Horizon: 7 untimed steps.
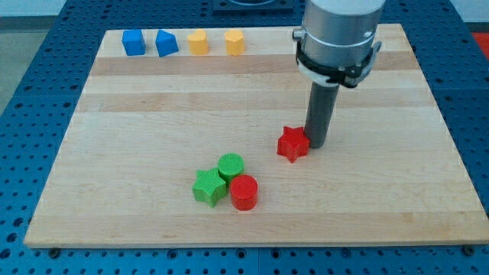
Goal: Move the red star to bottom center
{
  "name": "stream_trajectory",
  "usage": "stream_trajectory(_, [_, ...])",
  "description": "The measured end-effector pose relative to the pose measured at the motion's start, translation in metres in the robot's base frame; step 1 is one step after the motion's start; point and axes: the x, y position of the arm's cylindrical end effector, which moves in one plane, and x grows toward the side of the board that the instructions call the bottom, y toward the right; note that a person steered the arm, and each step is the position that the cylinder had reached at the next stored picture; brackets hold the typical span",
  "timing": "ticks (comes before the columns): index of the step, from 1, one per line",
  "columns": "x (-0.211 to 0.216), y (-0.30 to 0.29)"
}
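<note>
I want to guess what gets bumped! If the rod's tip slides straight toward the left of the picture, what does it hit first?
Probably the red star: my tip sits right beside it on the view's right, seemingly touching.

One camera, high and angled down at the board

I look from beyond the wooden board's (252,221) bottom edge toward its top edge, far enough back that all four corners show, with blue pegboard (30,114) around them and my arm's housing (338,34) cropped above.
</note>
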Motion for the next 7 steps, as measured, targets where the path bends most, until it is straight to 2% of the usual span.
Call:
stream_trajectory(2, [0.001,-0.018])
stream_trajectory(5, [-0.037,-0.046])
stream_trajectory(7, [-0.014,-0.055])
